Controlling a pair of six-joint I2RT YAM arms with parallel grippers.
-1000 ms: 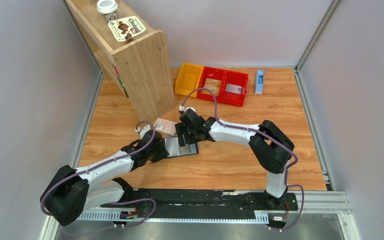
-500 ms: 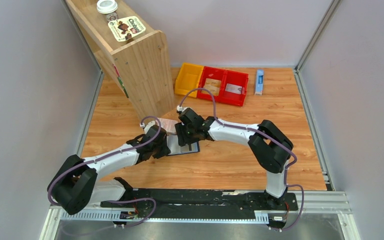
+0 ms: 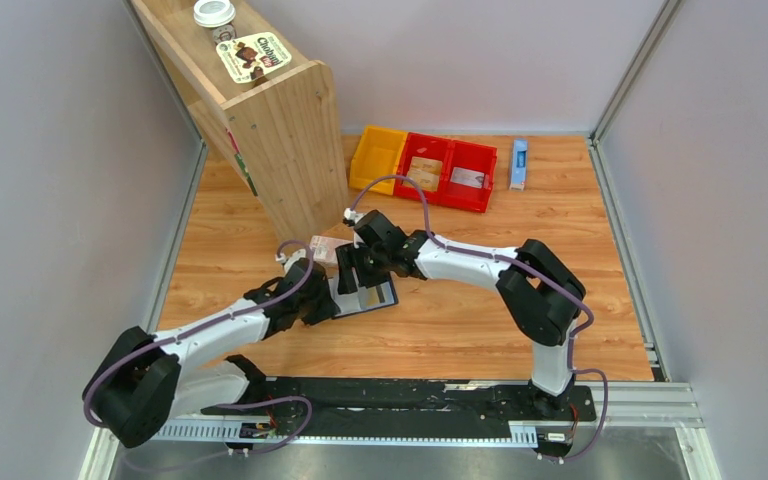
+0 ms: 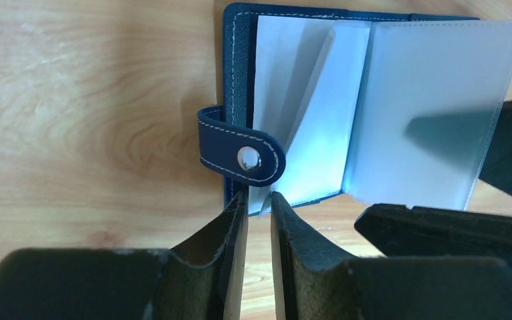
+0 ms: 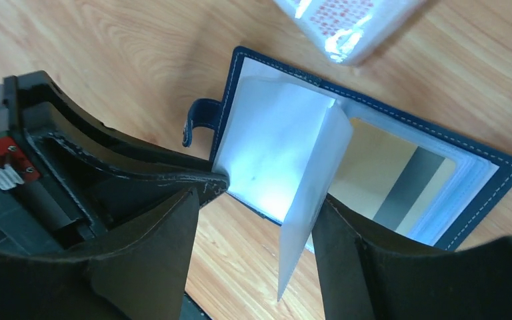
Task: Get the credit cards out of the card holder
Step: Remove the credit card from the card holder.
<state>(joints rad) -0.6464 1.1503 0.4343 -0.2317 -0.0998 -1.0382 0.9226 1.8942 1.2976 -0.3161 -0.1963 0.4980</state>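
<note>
The navy card holder [image 3: 385, 298] lies open on the wooden table [image 3: 580, 230] between the two arms, with a tan-yellow credit card [image 5: 380, 175] tucked in its clear sleeve; the job looks barely begun. The right gripper [image 5: 257, 200] spreads wide astride an upright plastic leaf [image 5: 313, 193]. The left gripper [image 4: 259, 200] narrows to a slit at the clasp-side edge, its hold uncertain, and glare whitens the other sleeves, hiding any further cards.

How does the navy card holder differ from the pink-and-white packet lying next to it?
The card holder is navy and lies open, with clear sleeves fanned up. The packet is pale with red print, in a glossy wrapper. The card holder shows a tan card in a pocket; the packet shows nothing of its contents. Both lie on the wooden table.
</note>
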